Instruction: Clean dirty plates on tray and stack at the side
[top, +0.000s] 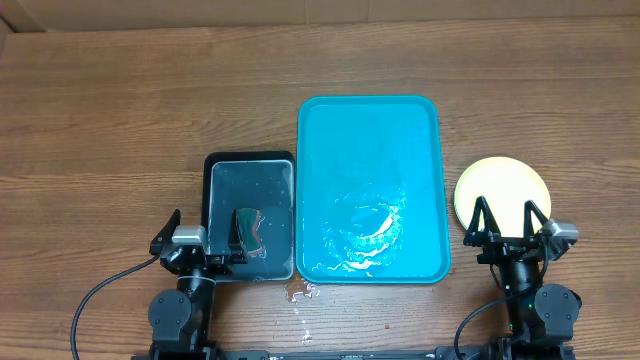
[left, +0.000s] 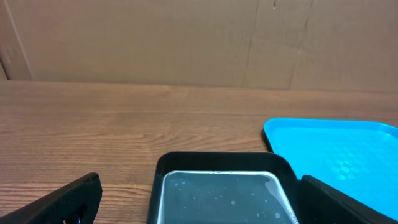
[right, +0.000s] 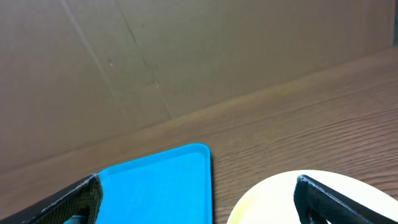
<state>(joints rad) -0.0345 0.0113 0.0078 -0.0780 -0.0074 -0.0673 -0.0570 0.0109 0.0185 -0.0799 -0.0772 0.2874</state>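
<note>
Lying just beside tray (top: 440, 150) rim; plates (top: 500, 187)

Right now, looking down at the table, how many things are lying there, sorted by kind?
Trays: 2 (turquoise tray, black tray)
Plates: 1 in view (yellow-green plate; any under it are hidden)
Pads: 1 (dark pad, lying in the black tray)
Total: 4

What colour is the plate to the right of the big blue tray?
Pale yellow-green. The plate shows best in the overhead view.
</note>
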